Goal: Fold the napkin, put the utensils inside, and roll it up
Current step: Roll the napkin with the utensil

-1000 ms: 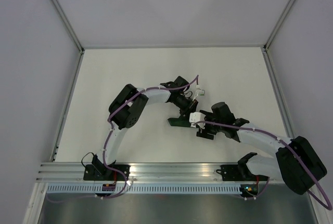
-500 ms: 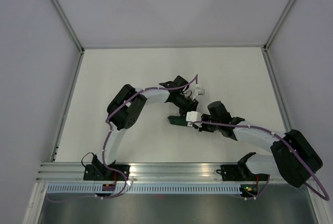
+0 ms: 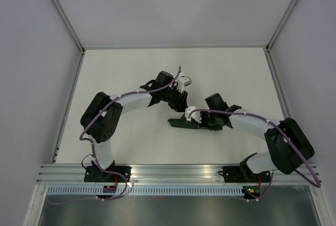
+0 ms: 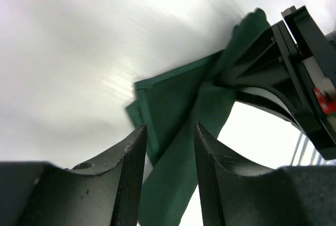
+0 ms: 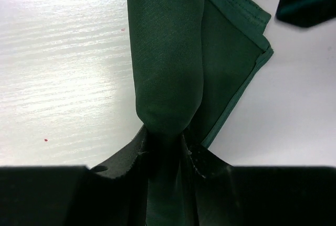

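The dark green napkin (image 3: 177, 123) lies as a narrow rolled bundle on the white table, near the middle. My right gripper (image 3: 190, 118) is at its middle. In the right wrist view the right gripper (image 5: 165, 137) is shut on the rolled napkin (image 5: 168, 53), whose flat layers spread out to the right of the roll. My left gripper (image 3: 180, 99) hovers just beyond the bundle, apart from it. In the left wrist view the left gripper (image 4: 169, 126) is open, with the napkin (image 4: 173, 100) below and ahead of its jaws. The utensils are hidden.
The white table (image 3: 131, 79) is bounded by grey walls and frame posts at its back corners. An aluminium rail (image 3: 173, 171) carrying both arm bases runs along the near edge.
The left gripper has opened and drawn back up and to the left, off the napkin. The right gripper has closed on the roll's middle.
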Controlling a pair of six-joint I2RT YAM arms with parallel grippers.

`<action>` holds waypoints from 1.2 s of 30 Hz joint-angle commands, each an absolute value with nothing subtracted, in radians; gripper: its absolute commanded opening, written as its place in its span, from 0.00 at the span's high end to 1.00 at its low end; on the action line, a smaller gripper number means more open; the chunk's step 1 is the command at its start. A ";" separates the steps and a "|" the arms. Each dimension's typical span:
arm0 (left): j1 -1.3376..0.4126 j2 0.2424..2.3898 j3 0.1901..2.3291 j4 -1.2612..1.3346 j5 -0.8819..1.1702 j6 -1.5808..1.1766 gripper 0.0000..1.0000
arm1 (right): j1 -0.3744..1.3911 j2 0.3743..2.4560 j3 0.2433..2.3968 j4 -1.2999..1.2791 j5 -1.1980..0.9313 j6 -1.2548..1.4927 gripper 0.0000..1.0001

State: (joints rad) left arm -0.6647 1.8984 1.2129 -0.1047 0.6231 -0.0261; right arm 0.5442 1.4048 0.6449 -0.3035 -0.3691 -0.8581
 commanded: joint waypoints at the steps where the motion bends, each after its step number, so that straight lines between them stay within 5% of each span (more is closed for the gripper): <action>1: -0.660 1.766 1.108 0.101 0.438 -0.097 0.53 | 0.499 1.500 0.727 -0.494 -0.475 -0.908 0.80; 13: -0.742 1.490 0.606 0.652 0.203 -0.122 0.51 | 0.364 1.896 1.092 -0.914 -0.626 -1.060 0.80; 21: -0.997 1.538 0.635 0.617 -0.073 0.155 0.50 | 0.318 2.074 1.241 -1.020 -0.661 -1.091 0.79; 36: -1.109 1.775 0.810 0.515 -0.089 0.477 0.47 | 0.301 2.197 1.364 -1.103 -0.689 -1.095 0.79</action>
